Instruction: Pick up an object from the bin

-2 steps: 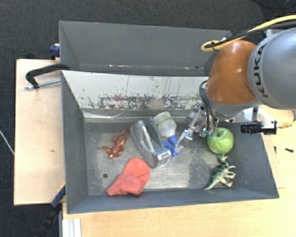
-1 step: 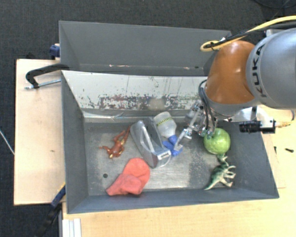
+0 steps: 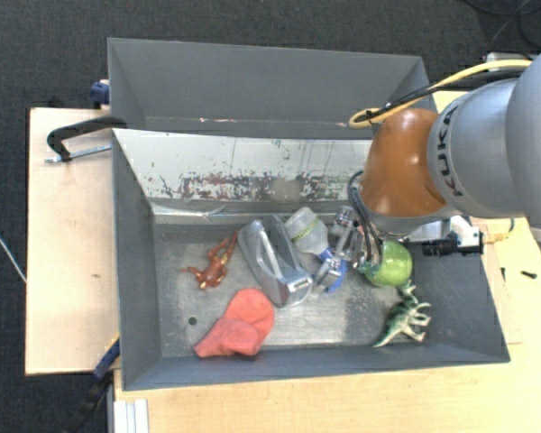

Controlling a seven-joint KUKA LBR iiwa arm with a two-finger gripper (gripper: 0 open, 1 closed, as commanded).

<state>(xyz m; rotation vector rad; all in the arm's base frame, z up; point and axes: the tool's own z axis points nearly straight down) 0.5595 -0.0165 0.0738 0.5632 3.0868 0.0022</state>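
My gripper (image 3: 347,246) is low in the right half of the bin, under the orange wrist cover. It sits between a green ball (image 3: 392,267) on its right and a shiny silver metal piece (image 3: 269,262) on its left. A small blue object (image 3: 332,275) lies right at the gripper's lower tip; whether it is held cannot be told. A clear plastic cup (image 3: 305,228) lies tipped just left of the gripper, near the back wall.
A green toy dinosaur (image 3: 402,321) lies at the front right. A red lump (image 3: 238,325) rests at the front left, with an orange toy lizard (image 3: 214,265) behind it. The arm reaches in from the right, above the bin's right wall.
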